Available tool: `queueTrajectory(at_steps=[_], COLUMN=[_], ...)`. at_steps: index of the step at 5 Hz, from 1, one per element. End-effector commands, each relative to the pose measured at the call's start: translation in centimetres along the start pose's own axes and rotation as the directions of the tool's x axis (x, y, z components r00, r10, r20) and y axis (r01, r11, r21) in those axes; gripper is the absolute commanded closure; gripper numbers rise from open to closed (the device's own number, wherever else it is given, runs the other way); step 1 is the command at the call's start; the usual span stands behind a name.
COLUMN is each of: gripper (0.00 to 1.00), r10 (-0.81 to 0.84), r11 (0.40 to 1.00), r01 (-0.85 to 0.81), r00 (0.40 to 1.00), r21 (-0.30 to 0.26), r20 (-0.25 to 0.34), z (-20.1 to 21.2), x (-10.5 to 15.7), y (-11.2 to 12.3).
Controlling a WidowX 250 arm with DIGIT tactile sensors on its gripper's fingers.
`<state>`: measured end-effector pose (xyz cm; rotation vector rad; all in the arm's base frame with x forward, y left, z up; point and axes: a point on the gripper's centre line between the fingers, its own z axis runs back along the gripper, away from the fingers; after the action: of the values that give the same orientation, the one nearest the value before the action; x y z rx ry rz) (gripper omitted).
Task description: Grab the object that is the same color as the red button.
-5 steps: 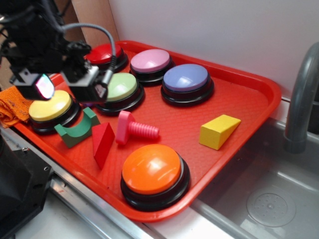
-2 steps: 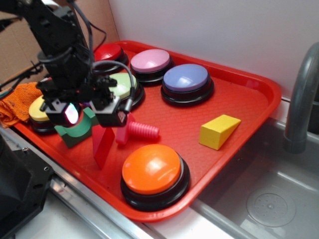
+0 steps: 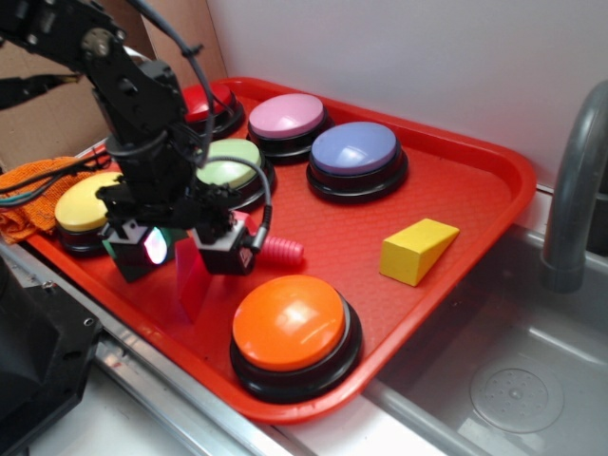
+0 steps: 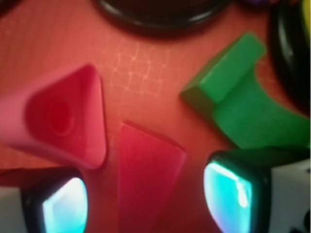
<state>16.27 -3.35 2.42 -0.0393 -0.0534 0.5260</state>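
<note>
- Matte red, the wedge block (image 4: 146,179) lies on the red tray (image 3: 456,190) between the pink bolt (image 4: 63,119) and the green arch block (image 4: 243,104), to the left of the orange button (image 3: 290,323).
- The claw (image 3: 190,249) stands wide open, holding nothing, a finger on either side of the wedge.
- Since a second ago the claw has dropped to straddle the wedge.
- The red button (image 3: 204,100) sits at the tray's far-left corner.

Black arm (image 3: 133,104), glowing-padded pincer (image 3: 186,249)

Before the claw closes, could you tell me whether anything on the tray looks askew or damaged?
Nothing stands out. The red wedge block sits intact between the open claw fingers, beside the pink bolt and green arch block on the red tray.
</note>
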Motion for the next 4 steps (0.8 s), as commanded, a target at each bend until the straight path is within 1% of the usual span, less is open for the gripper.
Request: queueTrajectory(at_steps=[1,2,3,4], gripper=[1.00,1.00,1.00,1.00], r10=[-0.011,-0.016,-0.023,-0.045], r11=[1.000,1.000,1.000,0.998], r01=[0.011,0.015,0.023,0.046], r00=[1.000,1.000,1.000,0.998], r21=[-0.007,-0.006,-0.019,-0.041], r20=[-0.020,-0.023,-0.011,0.032], z=[-0.8,-0.9,-0.3,2.5], x=[0.5,0.4,0.7,1.6], y=[-0.6,-0.8,-0.7,-0.5])
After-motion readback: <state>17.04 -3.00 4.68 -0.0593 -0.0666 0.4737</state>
